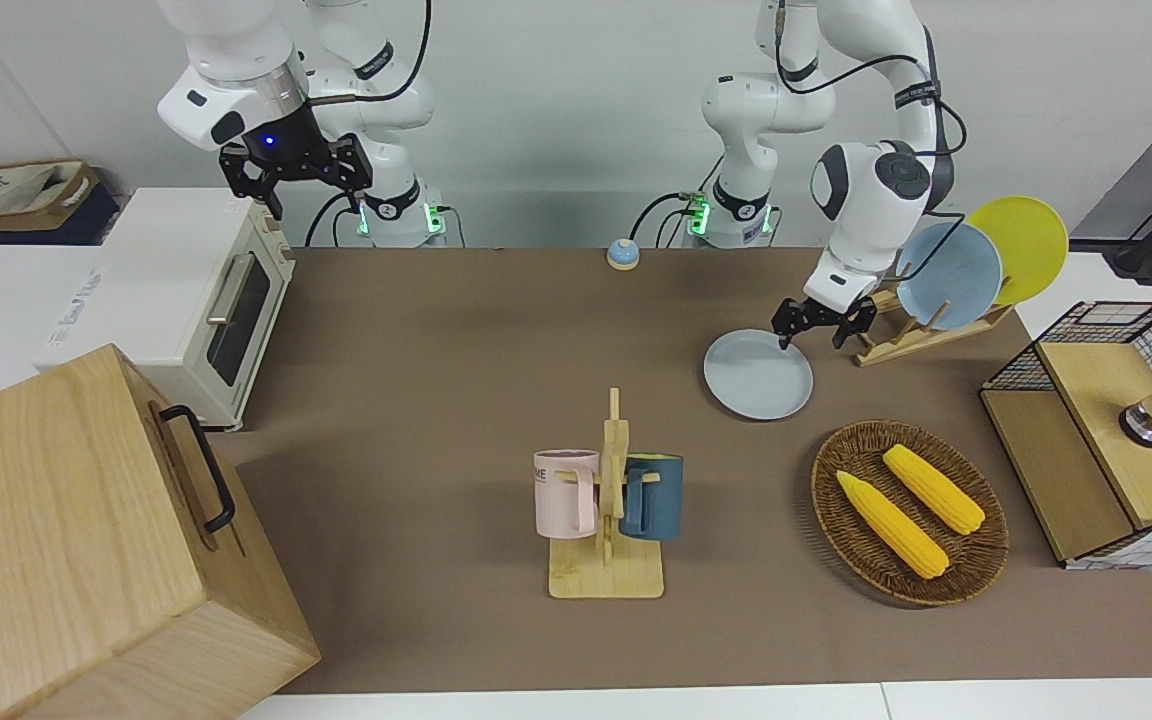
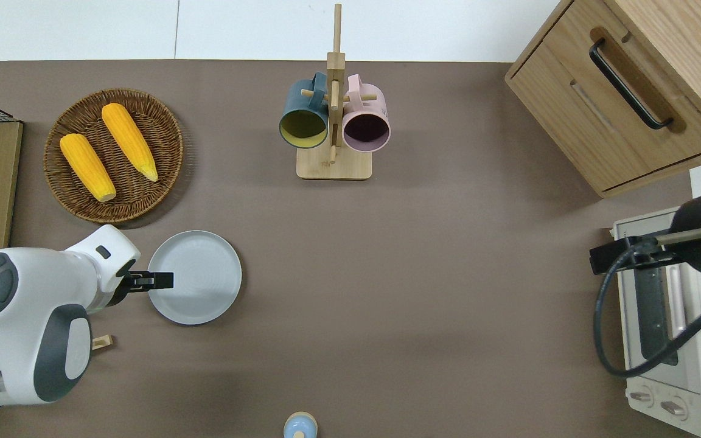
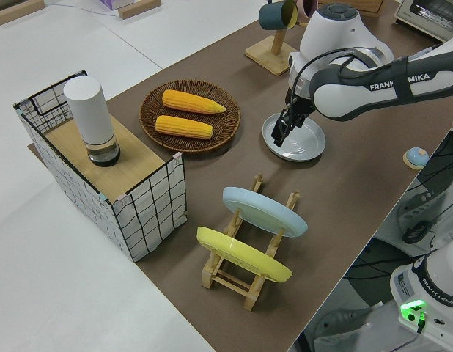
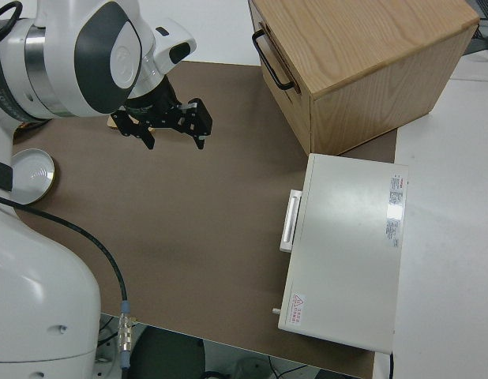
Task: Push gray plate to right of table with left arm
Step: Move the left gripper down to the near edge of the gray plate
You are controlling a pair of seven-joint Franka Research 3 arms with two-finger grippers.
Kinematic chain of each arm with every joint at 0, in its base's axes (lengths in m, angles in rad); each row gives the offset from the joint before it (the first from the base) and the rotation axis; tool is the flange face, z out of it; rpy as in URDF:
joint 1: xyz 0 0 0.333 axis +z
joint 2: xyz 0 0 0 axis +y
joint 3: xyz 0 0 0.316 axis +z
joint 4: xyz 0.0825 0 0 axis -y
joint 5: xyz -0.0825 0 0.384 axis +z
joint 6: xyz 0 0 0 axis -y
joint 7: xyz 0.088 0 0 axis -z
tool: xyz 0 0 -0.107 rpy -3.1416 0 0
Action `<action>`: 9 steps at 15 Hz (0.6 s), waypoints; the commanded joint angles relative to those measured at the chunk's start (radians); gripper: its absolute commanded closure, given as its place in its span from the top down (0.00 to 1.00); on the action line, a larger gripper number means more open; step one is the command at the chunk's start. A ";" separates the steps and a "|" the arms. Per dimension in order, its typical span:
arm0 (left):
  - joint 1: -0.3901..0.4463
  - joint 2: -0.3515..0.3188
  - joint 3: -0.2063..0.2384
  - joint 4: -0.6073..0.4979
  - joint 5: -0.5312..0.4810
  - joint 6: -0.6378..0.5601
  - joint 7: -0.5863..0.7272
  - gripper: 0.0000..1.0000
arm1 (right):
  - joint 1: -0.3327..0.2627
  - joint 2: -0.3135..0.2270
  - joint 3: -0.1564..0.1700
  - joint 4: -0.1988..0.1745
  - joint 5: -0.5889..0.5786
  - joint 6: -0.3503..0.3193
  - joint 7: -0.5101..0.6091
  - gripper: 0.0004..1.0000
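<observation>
Overhead view, flat pale gray plate (image 2: 198,277) with low rim, left gripper (image 2: 159,280) spread over its edge, grasping nothing

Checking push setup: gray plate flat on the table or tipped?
Flat: the gray plate lies level on the table, with the left gripper at its rim.

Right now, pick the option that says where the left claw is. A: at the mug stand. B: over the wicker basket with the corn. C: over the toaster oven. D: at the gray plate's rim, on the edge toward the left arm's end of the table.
D: the left claw reaches over the rim of the gray plate from the left arm's end.
</observation>
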 commanded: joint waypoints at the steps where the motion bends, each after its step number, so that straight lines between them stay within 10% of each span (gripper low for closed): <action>1: 0.003 -0.004 0.003 -0.066 -0.004 0.079 0.016 0.99 | -0.019 -0.002 0.016 0.009 0.004 -0.016 0.013 0.98; 9: 0.006 0.039 0.003 -0.109 -0.004 0.185 0.014 1.00 | -0.020 -0.002 0.016 0.009 0.004 -0.016 0.013 0.98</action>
